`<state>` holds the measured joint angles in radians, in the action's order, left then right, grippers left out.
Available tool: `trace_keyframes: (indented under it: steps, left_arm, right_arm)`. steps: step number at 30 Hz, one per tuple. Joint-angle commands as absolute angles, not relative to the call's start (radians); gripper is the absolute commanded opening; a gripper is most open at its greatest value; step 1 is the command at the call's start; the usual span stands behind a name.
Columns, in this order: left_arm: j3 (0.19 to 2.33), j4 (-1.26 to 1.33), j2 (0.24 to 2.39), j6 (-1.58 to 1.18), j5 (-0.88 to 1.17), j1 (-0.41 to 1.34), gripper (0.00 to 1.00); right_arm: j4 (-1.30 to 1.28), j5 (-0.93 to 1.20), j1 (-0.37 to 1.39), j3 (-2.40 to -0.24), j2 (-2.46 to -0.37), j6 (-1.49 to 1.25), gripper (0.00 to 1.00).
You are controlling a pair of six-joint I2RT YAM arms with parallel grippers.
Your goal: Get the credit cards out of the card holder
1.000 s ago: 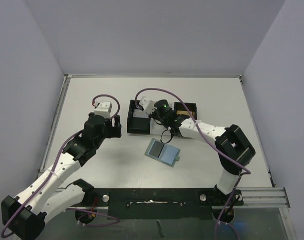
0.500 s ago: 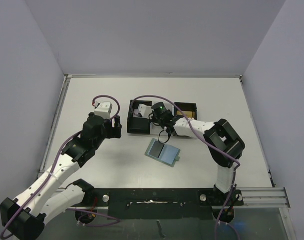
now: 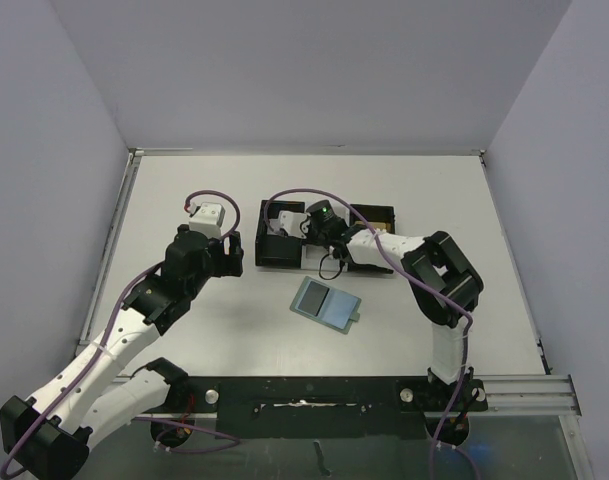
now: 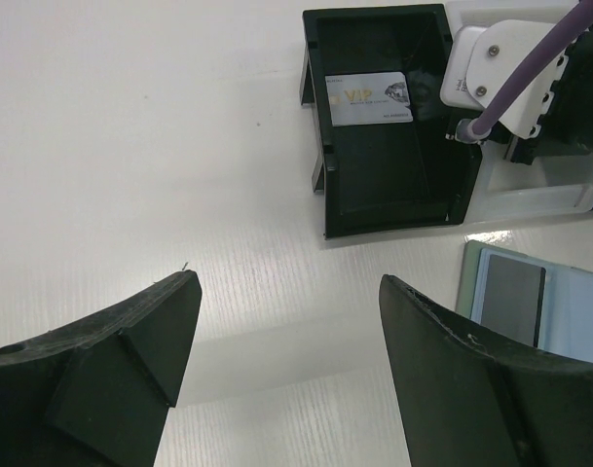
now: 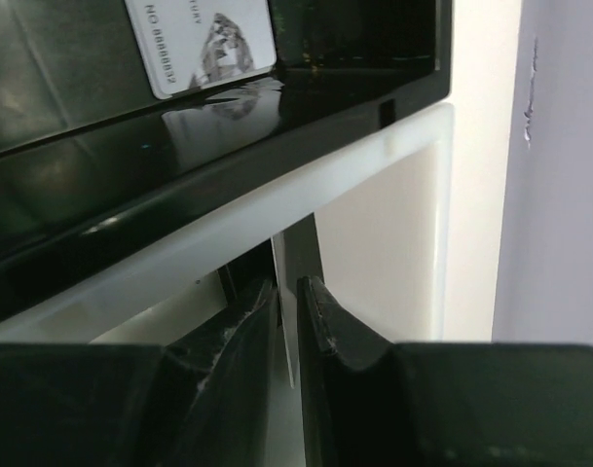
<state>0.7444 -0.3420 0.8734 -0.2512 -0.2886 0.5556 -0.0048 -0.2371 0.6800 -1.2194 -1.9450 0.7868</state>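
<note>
The card holder (image 3: 325, 303) lies open on the table in front of the tray, pale blue inside. It also shows at the lower right of the left wrist view (image 4: 569, 311), with a dark card (image 4: 513, 304) in one pocket. My right gripper (image 3: 289, 230) is down in the clear middle compartment of the tray (image 3: 274, 262). In the right wrist view it (image 5: 286, 287) is just opening around a thin card (image 5: 298, 253) seen edge-on. A silver VIP card (image 4: 369, 97) lies in the tray's left black compartment. My left gripper (image 4: 288, 282) is open and empty, left of the tray.
The black-and-clear three-compartment tray stands behind the card holder; its right compartment (image 3: 376, 217) is black. My right arm's purple cable (image 4: 530, 73) loops over the tray. Grey walls close the table on three sides.
My right arm has lowered its gripper into the tray's middle compartment. The left arm and the card holder have not moved.
</note>
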Motion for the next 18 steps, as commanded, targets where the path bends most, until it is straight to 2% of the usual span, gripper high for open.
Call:
trace_keyframes:
  steps: [1, 8, 18]
  left_arm:
    - [0.756, -0.318, 0.854, -0.241, -0.287, 0.561, 0.73]
    - [0.754, -0.317, 0.855, -0.241, -0.281, 0.560, 0.73]
    - [0.753, -0.316, 0.860, -0.244, -0.270, 0.559, 0.73]
  right_arm:
    - [-0.019, -0.201, 0.671, -1.261, -1.955, 0.816, 0.18]
    - [-0.031, -0.214, 0.664, -1.266, -1.965, 0.817, 0.24]
    - [-0.034, -0.283, 0.663, -1.285, -1.993, 0.816, 0.25]
